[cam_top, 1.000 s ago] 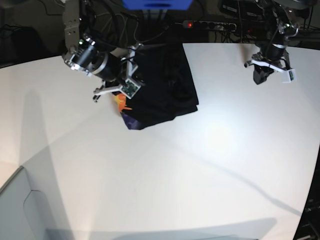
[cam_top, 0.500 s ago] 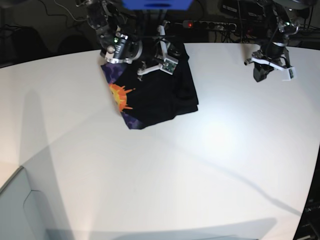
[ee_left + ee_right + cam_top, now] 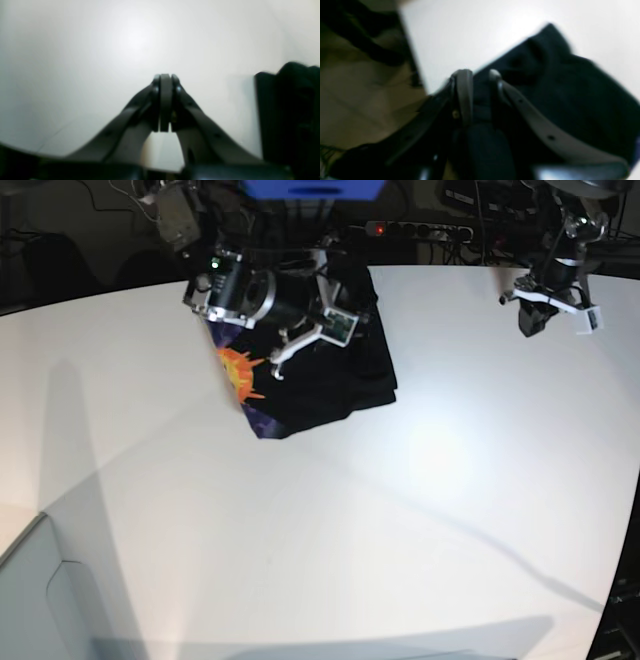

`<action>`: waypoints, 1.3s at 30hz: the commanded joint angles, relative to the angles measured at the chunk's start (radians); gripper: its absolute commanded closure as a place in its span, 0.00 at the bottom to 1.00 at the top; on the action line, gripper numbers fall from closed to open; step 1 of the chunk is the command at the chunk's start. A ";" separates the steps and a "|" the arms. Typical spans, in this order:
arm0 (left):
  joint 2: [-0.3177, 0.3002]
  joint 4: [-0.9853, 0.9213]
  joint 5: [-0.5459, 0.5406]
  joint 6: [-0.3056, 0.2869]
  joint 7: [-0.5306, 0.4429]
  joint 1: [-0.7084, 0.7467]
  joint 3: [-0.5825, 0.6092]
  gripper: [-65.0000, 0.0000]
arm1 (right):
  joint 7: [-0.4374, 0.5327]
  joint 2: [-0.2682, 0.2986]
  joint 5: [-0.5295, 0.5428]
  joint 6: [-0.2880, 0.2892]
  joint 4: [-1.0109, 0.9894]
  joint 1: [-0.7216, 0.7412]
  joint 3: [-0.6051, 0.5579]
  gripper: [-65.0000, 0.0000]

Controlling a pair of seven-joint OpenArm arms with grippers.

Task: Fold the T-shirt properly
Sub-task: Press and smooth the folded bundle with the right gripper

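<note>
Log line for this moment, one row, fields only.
left gripper: shut, empty, above table | right gripper: over T-shirt, nothing between its fingers | fold: unfinished

You see a white table filling the scene; the black T-shirt lies bunched on it at the far centre, its orange-and-purple print showing on its left edge.

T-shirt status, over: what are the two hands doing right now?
Left hand shut, empty, over bare table. Right hand over the T-shirt, nothing between its fingers. Shirt bunched at the table's far edge, print showing. Nothing in the way.
</note>
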 commanded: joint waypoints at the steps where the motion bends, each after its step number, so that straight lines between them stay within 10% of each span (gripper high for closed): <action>1: -0.006 0.019 -0.014 -0.005 -0.016 0.007 -0.006 1.00 | 0.026 -0.006 0.023 0.010 0.015 0.021 -0.004 0.86; 25: 0.000 0.019 -0.015 -0.006 -0.016 0.068 -0.106 1.00 | 0.159 -0.135 0.018 0.010 -0.530 0.252 -0.013 0.86; 39: 0.000 0.019 -0.017 -0.006 -0.015 0.065 -0.097 1.00 | 0.158 -0.104 0.023 0.007 -0.280 0.212 -0.075 0.86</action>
